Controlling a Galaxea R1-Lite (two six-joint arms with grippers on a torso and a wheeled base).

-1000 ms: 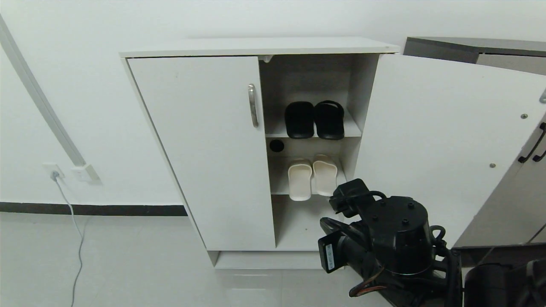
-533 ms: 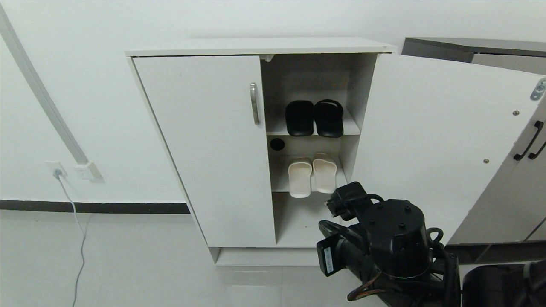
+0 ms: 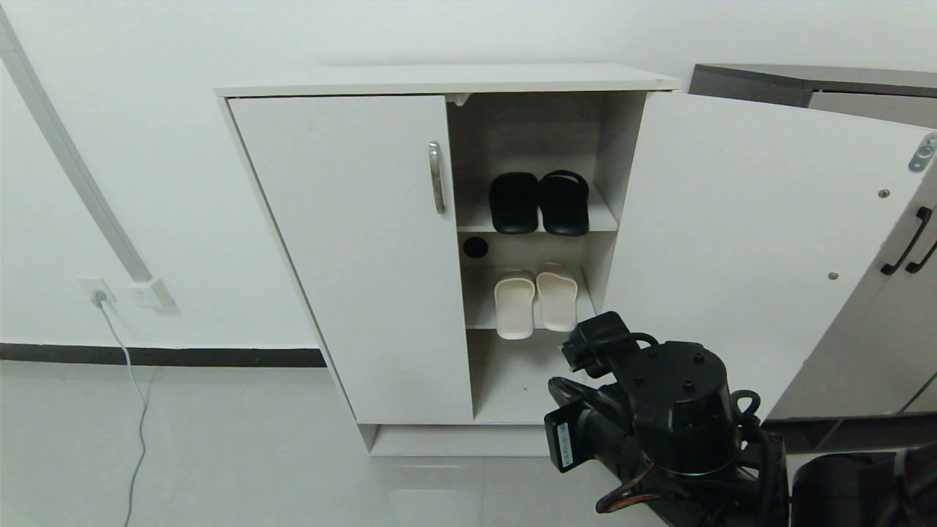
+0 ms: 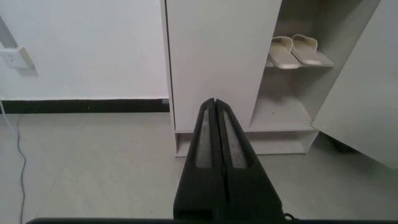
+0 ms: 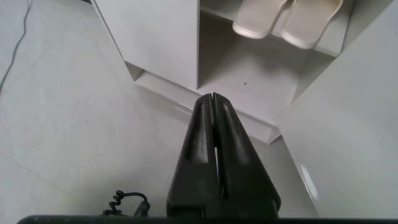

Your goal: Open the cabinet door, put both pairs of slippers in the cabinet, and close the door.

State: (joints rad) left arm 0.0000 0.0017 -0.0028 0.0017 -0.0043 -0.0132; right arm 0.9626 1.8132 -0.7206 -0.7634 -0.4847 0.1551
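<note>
The white cabinet (image 3: 439, 77) has its left door (image 3: 359, 249) closed and its right door (image 3: 732, 241) swung wide open. A black pair of slippers (image 3: 539, 203) lies on the upper shelf. A white pair of slippers (image 3: 534, 301) lies on the middle shelf, heels outward. My right arm (image 3: 659, 410) hangs low in front of the open half, beside the open door. The right gripper (image 5: 214, 96) is shut and holds nothing; it points at the cabinet's bottom compartment below the white slippers (image 5: 286, 15). The left gripper (image 4: 214, 101) is shut, holds nothing, and faces the closed door from farther back.
A metal handle (image 3: 436, 178) runs down the closed door's edge. A grey cabinet (image 3: 805, 80) with black handles (image 3: 908, 249) stands behind the open door. A wall socket and cable (image 3: 95, 296) are at the left. Bare tiled floor (image 3: 219, 454) lies before the cabinet.
The head view shifted slightly a second ago, so the camera moved. The slippers, doors and both shut grippers stand as before.
</note>
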